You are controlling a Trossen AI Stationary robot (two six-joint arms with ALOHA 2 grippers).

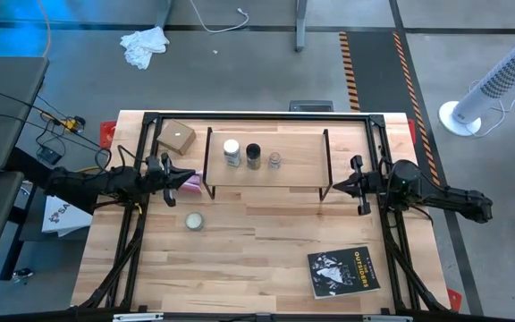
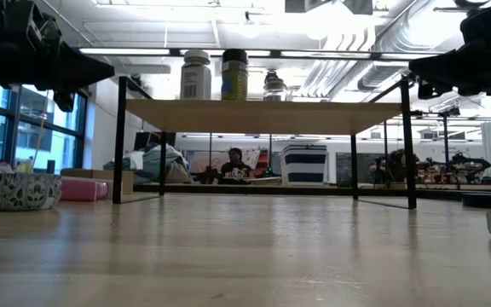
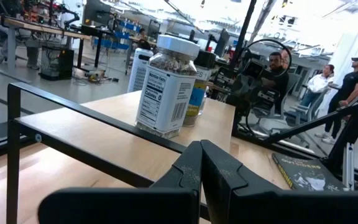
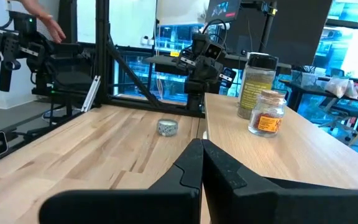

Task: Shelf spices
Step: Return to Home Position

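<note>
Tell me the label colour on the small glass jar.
Orange label on the small glass jar; right wrist view shows it best.

Dark jar [image 3: 199, 93] mostly behind white-capped jar [image 3: 166, 87], L wrist view

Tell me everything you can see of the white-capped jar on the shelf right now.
The white-capped jar stands upright on the shelf's light wood top, at the left end of the row in the high view. Its clear wall shows speckled grey-brown granules filling it up to a pale cap. A white nutrition label with a barcode covers the side. The dark jar stands close beside it, a slim gap apart. Only the shelf touches it.
</note>
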